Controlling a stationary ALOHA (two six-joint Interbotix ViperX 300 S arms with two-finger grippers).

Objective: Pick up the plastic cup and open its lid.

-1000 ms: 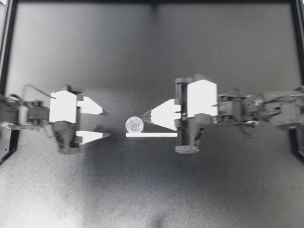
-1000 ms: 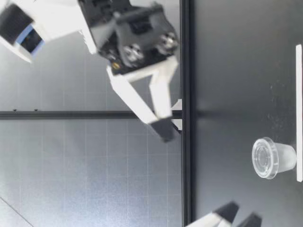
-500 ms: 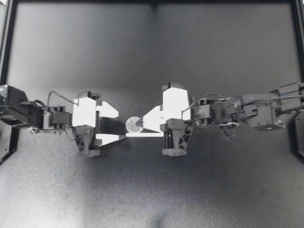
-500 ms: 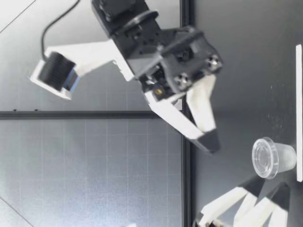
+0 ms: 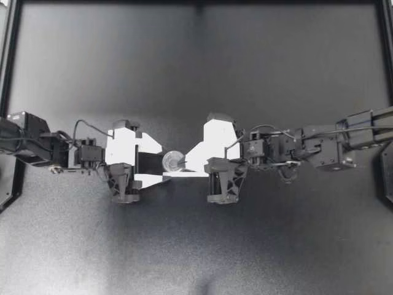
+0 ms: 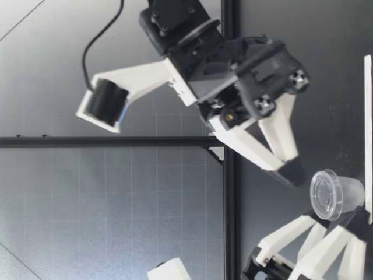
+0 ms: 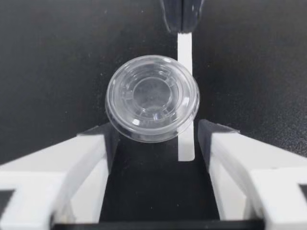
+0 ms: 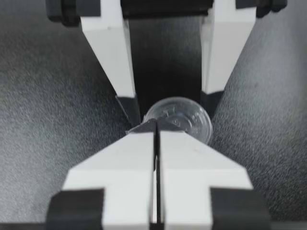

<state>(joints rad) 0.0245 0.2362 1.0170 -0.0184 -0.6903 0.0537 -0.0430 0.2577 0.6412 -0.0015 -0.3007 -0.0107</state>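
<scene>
Top view looks down on a dark, matte table (image 5: 196,74) edged by a black frame (image 5: 10,61). Low view shows a pale grey wall (image 6: 116,204) with a faint grid behind it, crossed by a thin black bar (image 6: 87,141).

A clear plastic cup (image 5: 174,161) stands upright near the table's middle with its lid (image 7: 152,98) on. A white strip (image 5: 195,174) lies flat on the table just beside the cup and runs toward my right arm.

My left claw (image 5: 161,163) is open. The cup sits mostly out in front of its fingertips, and I cannot tell whether they touch it. My right claw (image 5: 184,165) faces it from the other side with its fingers pressed together. Its dark tips are right at the lid's rim, so the two claws crowd the cup from both sides.
</scene>
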